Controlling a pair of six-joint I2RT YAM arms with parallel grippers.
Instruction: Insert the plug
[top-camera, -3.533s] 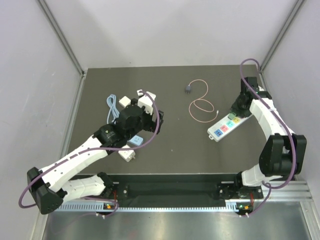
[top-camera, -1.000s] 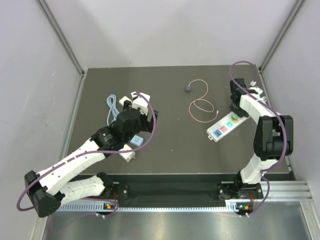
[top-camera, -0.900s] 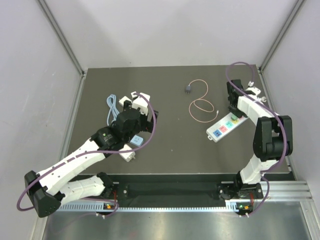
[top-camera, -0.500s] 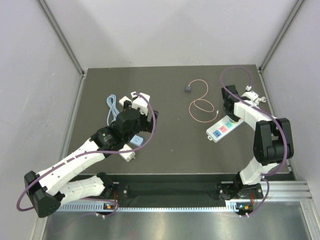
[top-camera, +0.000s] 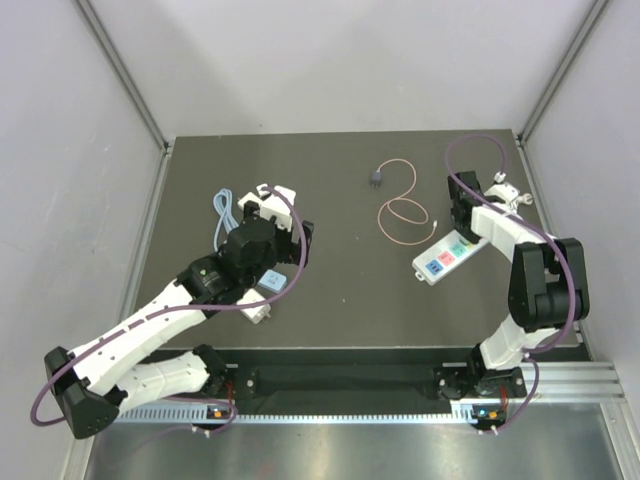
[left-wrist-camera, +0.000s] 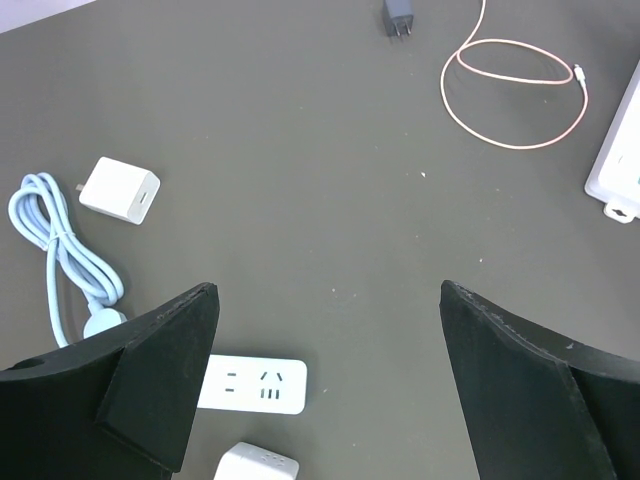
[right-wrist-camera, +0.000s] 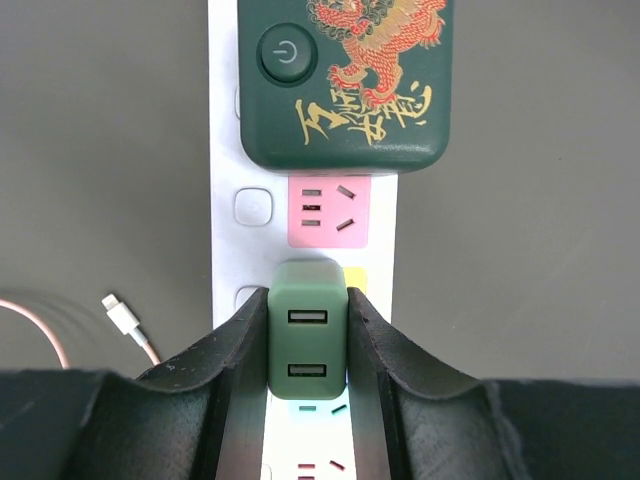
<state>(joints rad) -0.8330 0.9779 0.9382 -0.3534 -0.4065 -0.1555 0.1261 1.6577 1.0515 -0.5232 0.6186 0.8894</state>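
Dark grey bench (top-camera: 340, 290), pale walls round it. Plug (top-camera: 375, 178) lies loose at far-centre, well apart from both arms. Its pink cable (top-camera: 403, 212) loops twd the white strip (top-camera: 449, 256), and the white tip (right-wrist-camera: 124, 316) lies just beside the strip's edge. Right jaws narrow, clamped on a green USB adapter (right-wrist-camera: 307, 345) standing on the strip next to the pink socket (right-wrist-camera: 329, 211). A dark green block w/ gold dragon (right-wrist-camera: 343, 80) sits further along. Left jaws spread wide, empty, over the bench near a white cube (left-wrist-camera: 120, 191), blue cable (left-wrist-camera: 58, 250) and small socket bar (left-wrist-camera: 252, 385).
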